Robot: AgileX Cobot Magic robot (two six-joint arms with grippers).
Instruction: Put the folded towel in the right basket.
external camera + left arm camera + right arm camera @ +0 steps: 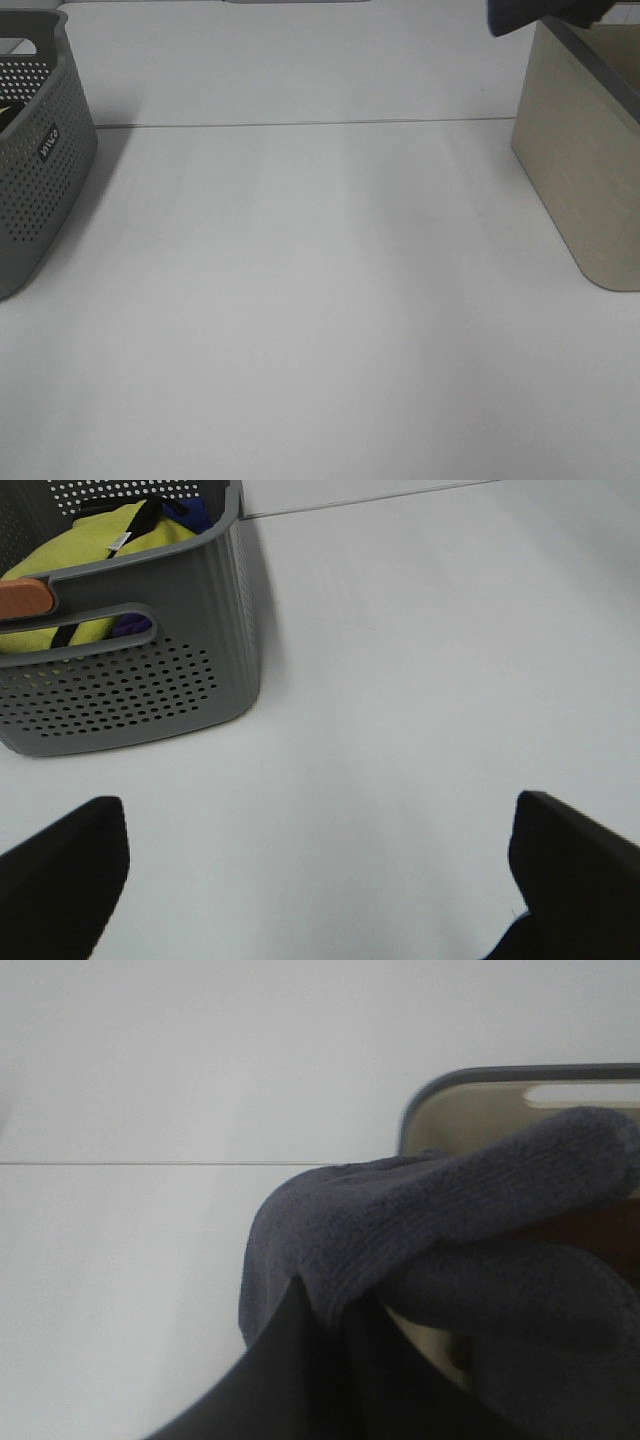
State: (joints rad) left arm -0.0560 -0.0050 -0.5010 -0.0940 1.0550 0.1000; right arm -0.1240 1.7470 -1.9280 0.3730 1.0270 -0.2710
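- On the near side of the table, the left gripper hangs well above the white top. Its jaws are spread wide with nothing between them. Only its two dark fingers show, in the left wrist view.
- Just beyond it, at the table's left edge, stands a grey perforated basket with a yellow cloth and other fabric inside. It is not the one the task means.
- Across the table, on the right, stands the beige basket with a dark rim, which is the target.
- Farthest back, the dark blue-grey towel is up in the air by that basket's far inner corner, bunched over the right gripper.
- The cloth hides the fingertips. The towel hangs clear of both table and basket, so I judge the jaws to be pinching it.
- The step in hand looks like the carry, nearly done. The towel is at the rim but seems to straddle the edge rather than sit over the middle of the opening.
- The next move calls for shifting the towel further over the opening and lowering it inside. Only then should the jaws part, so the fold holds and nothing drapes over the rim.
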